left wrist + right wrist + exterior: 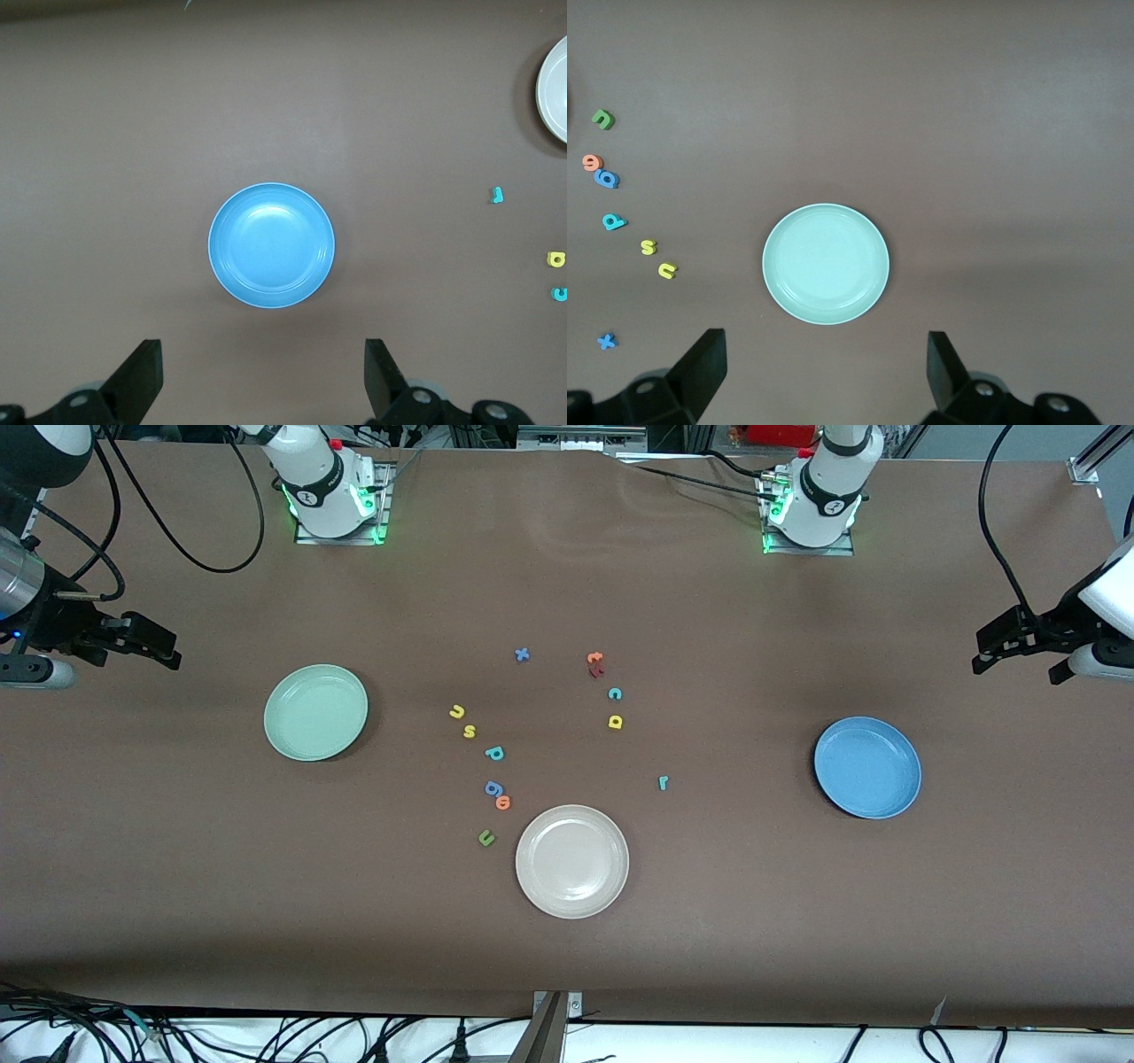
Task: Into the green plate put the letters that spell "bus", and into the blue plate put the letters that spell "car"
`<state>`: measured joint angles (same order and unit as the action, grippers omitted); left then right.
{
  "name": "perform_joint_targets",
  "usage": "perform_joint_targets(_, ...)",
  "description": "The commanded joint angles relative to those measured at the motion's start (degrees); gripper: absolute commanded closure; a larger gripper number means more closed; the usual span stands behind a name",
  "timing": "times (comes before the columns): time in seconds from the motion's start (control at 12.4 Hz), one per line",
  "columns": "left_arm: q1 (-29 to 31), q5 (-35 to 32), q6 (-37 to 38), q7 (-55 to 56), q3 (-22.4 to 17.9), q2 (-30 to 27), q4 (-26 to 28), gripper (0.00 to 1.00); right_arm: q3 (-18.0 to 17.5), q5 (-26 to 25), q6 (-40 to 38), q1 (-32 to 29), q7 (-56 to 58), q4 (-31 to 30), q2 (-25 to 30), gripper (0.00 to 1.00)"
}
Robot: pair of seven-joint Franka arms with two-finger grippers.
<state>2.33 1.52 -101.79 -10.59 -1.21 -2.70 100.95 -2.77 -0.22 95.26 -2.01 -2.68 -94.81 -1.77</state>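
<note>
The green plate (315, 712) (826, 264) and the blue plate (867, 767) (272, 245) both hold nothing. Between them lie the yellow u (457, 711), yellow s (469, 732) and teal p (494, 753) in a row. Closer to the blue plate are the teal c (615, 693), yellow a (615, 722) and teal r (663, 782). My right gripper (164, 648) (824, 372) hangs open over bare table at the right arm's end. My left gripper (988, 651) (263, 376) hangs open over the left arm's end. Neither holds anything.
A beige-white plate (572, 860) sits nearer the front camera than the letters. Other letters lie about: blue g (493, 787), an orange one (503, 802), green u (486, 837), blue x (522, 654), orange t (594, 658), a dark red one (597, 670).
</note>
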Motion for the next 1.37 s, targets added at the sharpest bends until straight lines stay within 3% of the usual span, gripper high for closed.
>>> perform_joint_targets(0.0,0.66,1.73,-0.42,-0.31,0.51,-0.99,1.1,0.0,-0.22,1.01,-0.95,-0.19,-0.39,0.16,0.89,0.0)
perform_joint_targets(0.73,0.66,1.73,-0.42,-0.49,0.51,-0.99,1.1,0.0,-0.66,1.1,-1.39,-0.19,-0.48,0.16,0.89,0.0)
perform_joint_targets(1.29,0.66,1.73,-0.42,-0.58,0.51,-0.9,1.1,0.0,-4.79,-0.13,-2.53,0.6,-1.8,-0.45,-0.51,0.0)
